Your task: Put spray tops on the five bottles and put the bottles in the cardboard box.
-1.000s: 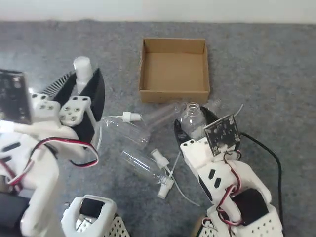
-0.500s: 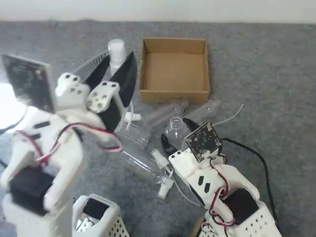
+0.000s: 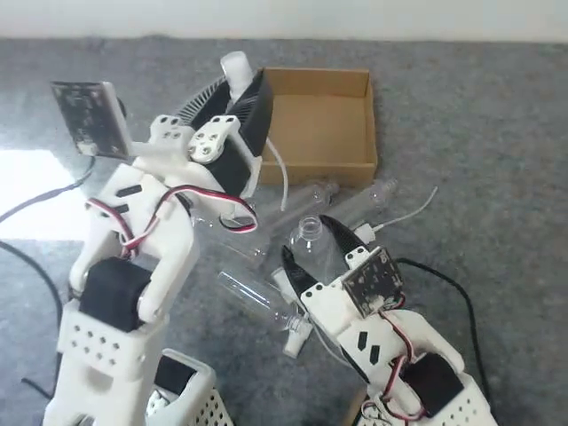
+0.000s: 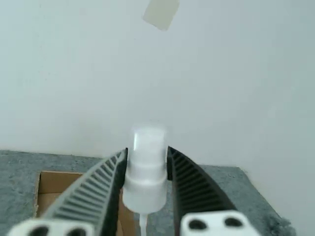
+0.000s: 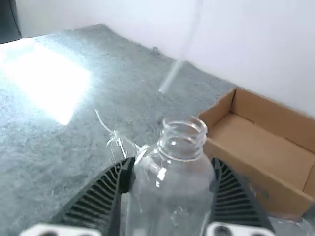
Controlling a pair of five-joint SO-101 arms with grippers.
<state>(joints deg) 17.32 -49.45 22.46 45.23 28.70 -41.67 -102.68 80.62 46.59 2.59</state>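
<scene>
While my left pincer [image 3: 232,82] grips a white spray top [image 3: 236,66] held high by the cardboard box's [image 3: 312,169] left wall, my right pincer [image 3: 310,241] clasps an upright, uncapped clear bottle [image 3: 308,232] near the box's front wall. Loose bottles [image 3: 253,297] lie crowded on the grey counter [image 3: 479,133] between my arms. Open counter spreads to the right of the box.

The bottle [image 5: 170,177] is clear glossy plastic, the spray top [image 4: 146,169] smooth white plastic, the cardboard box [image 3: 312,170] matt brown, the surface [image 3: 479,124] rough grey cloth (felt-like).
</scene>
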